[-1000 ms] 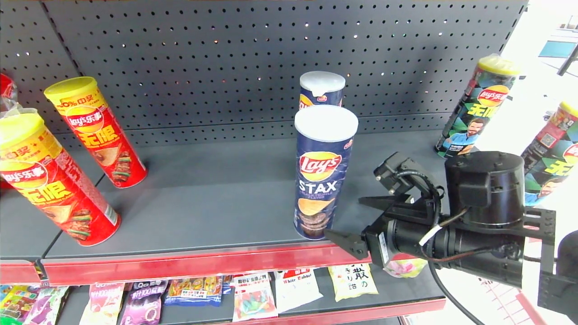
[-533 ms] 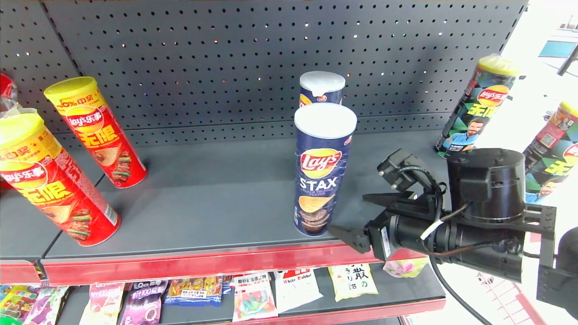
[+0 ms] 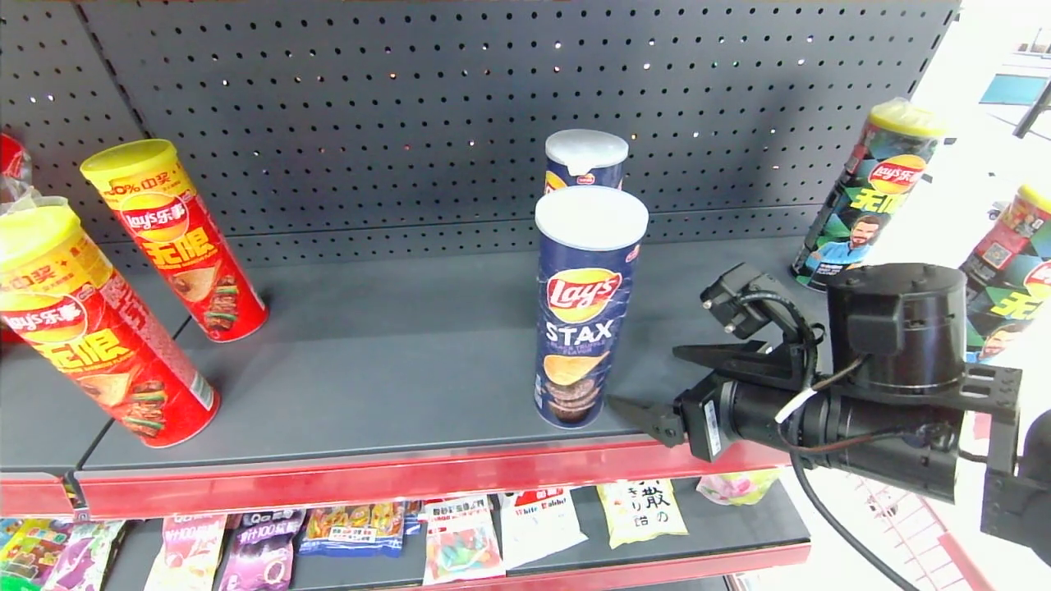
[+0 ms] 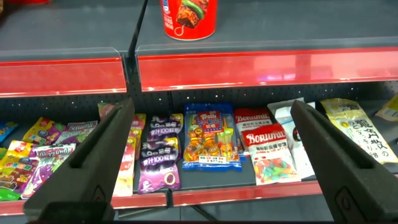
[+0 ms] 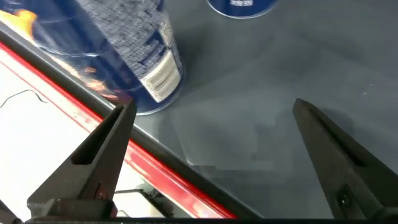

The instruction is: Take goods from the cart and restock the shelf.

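The head camera is looking forward and down on the grey shelf [image 3: 394,361] from nearby. The right wrist camera is hanging close over its red front edge [image 5: 177,177], sharing the blue can [image 3: 587,312] with the head view. The left wrist camera is facing the snack bags [image 4: 211,140] below, also shared.

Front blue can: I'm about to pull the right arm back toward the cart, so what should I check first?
1. Front blue can upright on the shelf: ok.
2. Its base wholly behind the red lip: ok.
3. Right hand open and empty: ok.
4. Its near fingertip clear of the can's base: cannot tell, they sit very close.
5. Left hand open and empty: ok.
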`<state>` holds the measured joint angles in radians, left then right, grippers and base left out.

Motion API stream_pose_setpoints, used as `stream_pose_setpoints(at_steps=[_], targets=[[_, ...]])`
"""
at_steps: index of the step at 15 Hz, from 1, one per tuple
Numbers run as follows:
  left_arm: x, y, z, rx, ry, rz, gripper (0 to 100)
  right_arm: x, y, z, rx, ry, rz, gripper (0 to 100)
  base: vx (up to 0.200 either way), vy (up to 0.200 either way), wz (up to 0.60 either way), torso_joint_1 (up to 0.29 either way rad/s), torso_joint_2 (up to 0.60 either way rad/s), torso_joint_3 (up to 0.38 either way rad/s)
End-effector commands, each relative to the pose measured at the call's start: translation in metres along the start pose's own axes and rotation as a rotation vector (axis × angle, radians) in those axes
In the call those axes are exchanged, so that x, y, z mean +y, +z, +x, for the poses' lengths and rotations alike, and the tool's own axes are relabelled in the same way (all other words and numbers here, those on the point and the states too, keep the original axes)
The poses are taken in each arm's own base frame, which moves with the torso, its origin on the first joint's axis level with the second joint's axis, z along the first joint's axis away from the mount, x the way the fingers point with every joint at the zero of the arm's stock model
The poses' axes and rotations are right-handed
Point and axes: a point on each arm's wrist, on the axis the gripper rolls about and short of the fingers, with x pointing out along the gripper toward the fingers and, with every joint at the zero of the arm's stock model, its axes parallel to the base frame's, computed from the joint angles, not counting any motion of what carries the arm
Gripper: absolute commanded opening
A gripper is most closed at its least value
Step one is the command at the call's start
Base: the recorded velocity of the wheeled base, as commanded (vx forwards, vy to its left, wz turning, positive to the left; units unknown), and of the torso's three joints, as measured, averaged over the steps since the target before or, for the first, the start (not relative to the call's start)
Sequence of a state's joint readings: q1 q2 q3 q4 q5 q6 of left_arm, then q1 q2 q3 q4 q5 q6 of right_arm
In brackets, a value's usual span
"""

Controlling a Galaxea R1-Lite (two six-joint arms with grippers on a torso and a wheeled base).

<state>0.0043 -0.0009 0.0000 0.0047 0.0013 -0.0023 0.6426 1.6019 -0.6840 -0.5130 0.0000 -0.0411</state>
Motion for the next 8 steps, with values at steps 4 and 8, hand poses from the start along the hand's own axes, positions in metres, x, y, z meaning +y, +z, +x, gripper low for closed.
stream_pose_setpoints(at_steps=[4, 8], targets=[[0.0000, 0.0000, 0.0001, 0.001, 0.001, -0.001, 100, -0.0164, 0.0005, 0.0029, 0.003, -0.056, -0.011, 100, 0.000, 0.000, 0.00, 0.000, 0.00, 0.000], [0.0000, 0.0000, 0.0001, 0.001, 0.001, -0.001, 100, -0.0131, -0.0001, 0.0076, 0.010, -0.043, -0.018, 100, 0.000, 0.000, 0.00, 0.000, 0.00, 0.000]])
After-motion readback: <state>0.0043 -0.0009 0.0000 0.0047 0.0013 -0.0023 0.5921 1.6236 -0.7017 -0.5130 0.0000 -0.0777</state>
